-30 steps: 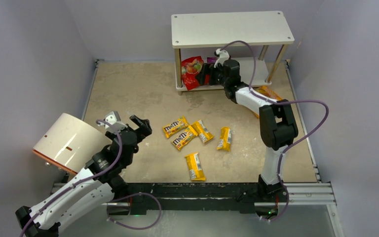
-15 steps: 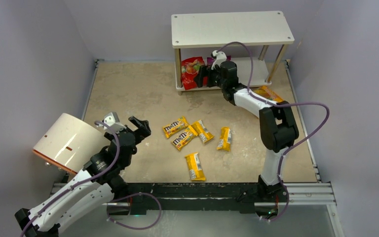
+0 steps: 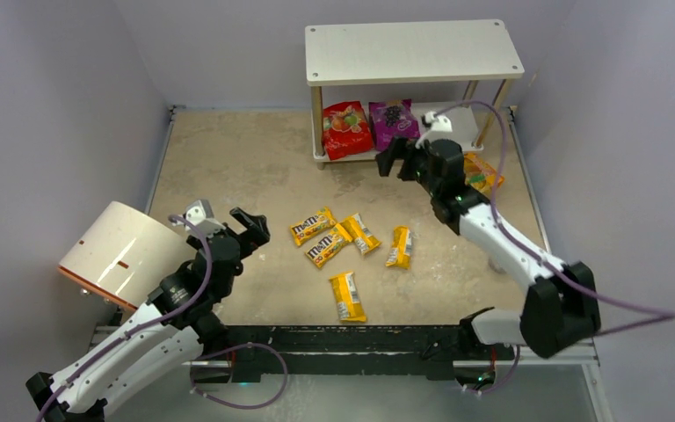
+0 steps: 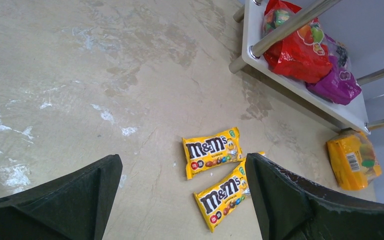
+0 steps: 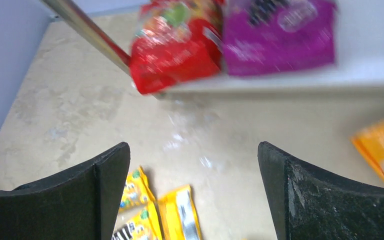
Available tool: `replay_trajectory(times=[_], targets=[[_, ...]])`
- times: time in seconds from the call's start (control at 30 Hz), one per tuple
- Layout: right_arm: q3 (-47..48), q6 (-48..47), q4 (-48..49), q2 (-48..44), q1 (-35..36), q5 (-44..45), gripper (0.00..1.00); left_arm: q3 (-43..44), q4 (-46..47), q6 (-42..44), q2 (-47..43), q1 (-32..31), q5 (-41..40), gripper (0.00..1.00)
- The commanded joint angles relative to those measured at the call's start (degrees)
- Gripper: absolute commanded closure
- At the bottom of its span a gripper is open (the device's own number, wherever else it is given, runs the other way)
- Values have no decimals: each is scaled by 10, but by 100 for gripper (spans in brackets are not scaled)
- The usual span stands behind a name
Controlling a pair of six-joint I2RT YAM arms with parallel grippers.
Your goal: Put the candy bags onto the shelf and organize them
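Note:
The white two-tier shelf (image 3: 413,51) stands at the back. A red pouch (image 3: 346,129) and a purple pouch (image 3: 393,121) lie side by side on its lower tier (image 5: 360,70). An orange pouch (image 3: 482,171) lies on the floor in front of the shelf's right end. Several yellow M&M's packets (image 3: 329,247) lie mid-floor, one apart nearer the front (image 3: 346,295). My right gripper (image 3: 395,161) is open and empty, just in front of the shelf. My left gripper (image 3: 253,230) is open and empty, left of the packets. Two packets (image 4: 212,152) show between its fingers.
A white cylinder with an orange rim (image 3: 123,251) lies on its side at the left, beside my left arm. Grey walls close in the floor on three sides. The shelf legs (image 4: 285,25) stand to the sides of the pouches.
My right gripper has pulled back out of the shelf toward the right and front, open. The purple pouch now lies uncovered beside the red one. The left arm has hardly moved.

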Motion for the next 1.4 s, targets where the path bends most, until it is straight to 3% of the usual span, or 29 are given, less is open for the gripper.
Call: replay_trajectory(times=[0.0,0.1,0.23,0.4,0.7,0.83,1.0,1.13,1.27,1.37], targets=[[-122,114,-69,-117,-39,111,1,12,30,24,-1,0,19,0],[-163,193,-102,-151,-168,17,1,12,48,39,5,0,31,0],[-188,228,-128,-150,-293,-14,1,13,58,43,16,0,43,0],[-212,244,-50,-110,-404,-56,5,10,73,53,26,0,61,0],[-179,250,73,48,-420,-131,16,10,79,53,36,0,69,0],[-204,280,145,78,-418,-130,20,8,77,50,42,0,67,0],[-219,290,211,111,-417,-114,35,5,71,46,53,0,64,0],[-221,300,231,138,-418,-118,37,-6,81,42,59,0,66,0],[-223,297,239,140,-417,-123,57,-7,81,45,60,0,65,0],[-223,261,233,109,-417,-130,92,-8,77,45,58,0,58,0]])
